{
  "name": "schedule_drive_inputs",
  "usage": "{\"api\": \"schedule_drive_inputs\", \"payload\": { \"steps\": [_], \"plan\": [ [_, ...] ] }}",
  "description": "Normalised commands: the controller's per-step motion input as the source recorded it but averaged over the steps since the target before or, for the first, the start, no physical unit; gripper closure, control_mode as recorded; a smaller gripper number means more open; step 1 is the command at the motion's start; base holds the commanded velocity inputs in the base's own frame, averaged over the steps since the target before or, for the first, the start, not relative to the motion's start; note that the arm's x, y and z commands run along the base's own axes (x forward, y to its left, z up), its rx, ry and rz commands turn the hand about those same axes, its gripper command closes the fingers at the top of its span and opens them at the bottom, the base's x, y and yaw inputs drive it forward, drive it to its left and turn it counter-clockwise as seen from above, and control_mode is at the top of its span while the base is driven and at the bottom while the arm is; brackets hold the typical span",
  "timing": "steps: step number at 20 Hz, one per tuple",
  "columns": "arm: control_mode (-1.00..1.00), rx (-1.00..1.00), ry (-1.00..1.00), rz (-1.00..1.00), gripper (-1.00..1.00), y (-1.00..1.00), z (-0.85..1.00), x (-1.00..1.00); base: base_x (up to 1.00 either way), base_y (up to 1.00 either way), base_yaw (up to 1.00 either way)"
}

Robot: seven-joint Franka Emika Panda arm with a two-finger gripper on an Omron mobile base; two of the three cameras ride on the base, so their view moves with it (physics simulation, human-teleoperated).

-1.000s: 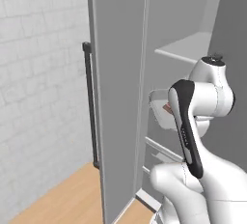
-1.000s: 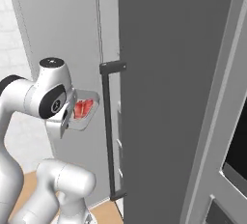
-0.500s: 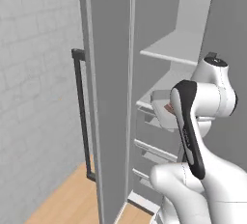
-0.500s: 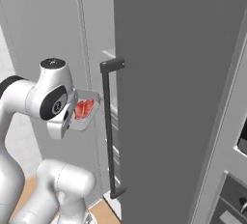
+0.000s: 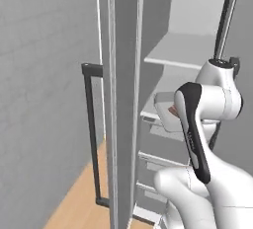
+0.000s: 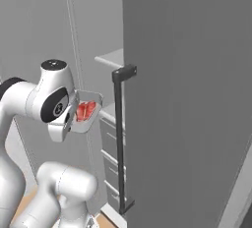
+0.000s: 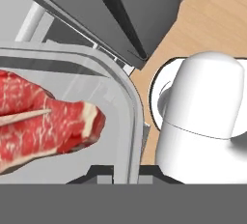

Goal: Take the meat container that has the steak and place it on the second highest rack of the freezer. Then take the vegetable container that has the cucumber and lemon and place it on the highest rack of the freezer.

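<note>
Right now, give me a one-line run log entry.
phase: carrying | gripper: shut on meat container rim | steak: inside | freezer door: open | racks: ahead

Held up in front of the open freezer [image 5: 192,50], between its two doors: container [image 6: 87,113] with steak [image 7: 43,121] lying inside. Left door [image 5: 121,99] edge-on, its handle [image 5: 91,134] on the outer side; right door [image 6: 197,99] (handle [image 6: 119,138] too) beside the container. Shelves [image 5: 183,55] behind, drawers [image 6: 110,148] below.
</note>
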Motion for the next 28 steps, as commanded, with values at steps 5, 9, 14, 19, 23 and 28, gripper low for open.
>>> {"api": "schedule_drive_inputs", "payload": {
  "steps": [5, 9, 14, 19, 23, 28],
  "plan": [
    [1.0, 0.0, 0.0, 0.0, 1.0, 0.0, 0.0, 0.0, 0.12, 0.73, -0.39],
    [1.0, 0.0, 0.0, 0.0, 1.0, 0.0, 0.0, 0.0, 0.16, 0.52, -0.41],
    [1.0, 0.0, 0.0, 0.0, 1.0, 0.0, 0.0, 0.0, 0.28, 0.57, -0.37],
    [1.0, 0.0, 0.0, 0.0, 1.0, 0.0, 0.0, 0.0, 0.44, 0.61, -0.33],
    [1.0, 0.0, 0.0, 0.0, 1.0, 0.0, 0.0, 0.0, 0.45, 0.68, -0.3],
    [1.0, 0.0, 0.0, 0.0, 1.0, 0.0, 0.0, 0.0, 0.55, 0.52, -0.24]
  ]
}}
